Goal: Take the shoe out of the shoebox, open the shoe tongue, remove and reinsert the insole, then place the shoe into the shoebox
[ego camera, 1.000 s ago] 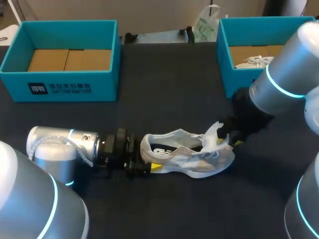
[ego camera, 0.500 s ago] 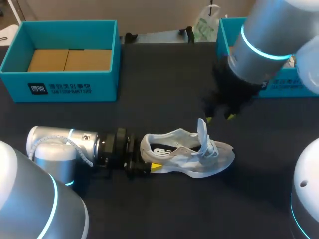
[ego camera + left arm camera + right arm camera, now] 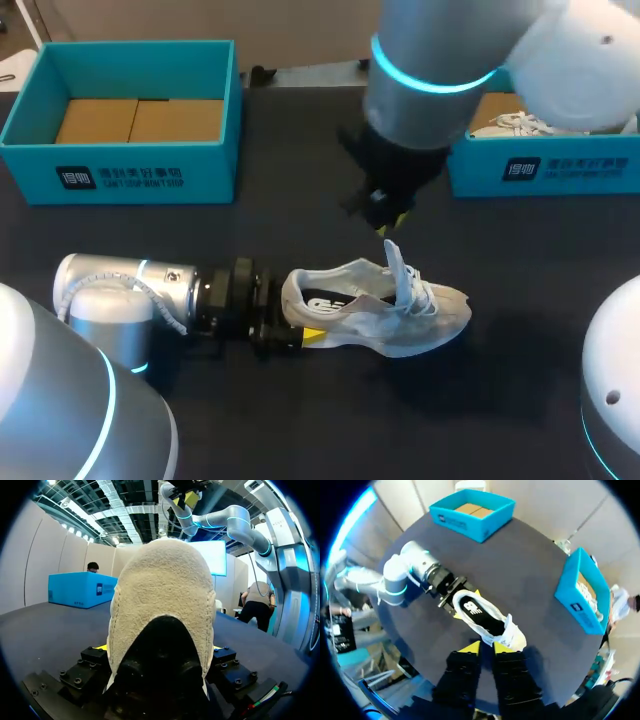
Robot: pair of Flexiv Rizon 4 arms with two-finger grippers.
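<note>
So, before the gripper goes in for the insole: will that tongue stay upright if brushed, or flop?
The tongue is thin and stands unsupported, so it probably bends easily and may flop back. The shoe looks like light mesh, but the left gripper clamps its heel, so it likely won't slide.

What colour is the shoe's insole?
Black with a white mark near the heel; the insole shows best in the right wrist view.

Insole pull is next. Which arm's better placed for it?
Right. The right gripper hangs empty just above the shoe, near its raised tongue and open top. The left gripper is shut on the shoe's heel, steadying it on the table, so it is probably best left holding.
</note>
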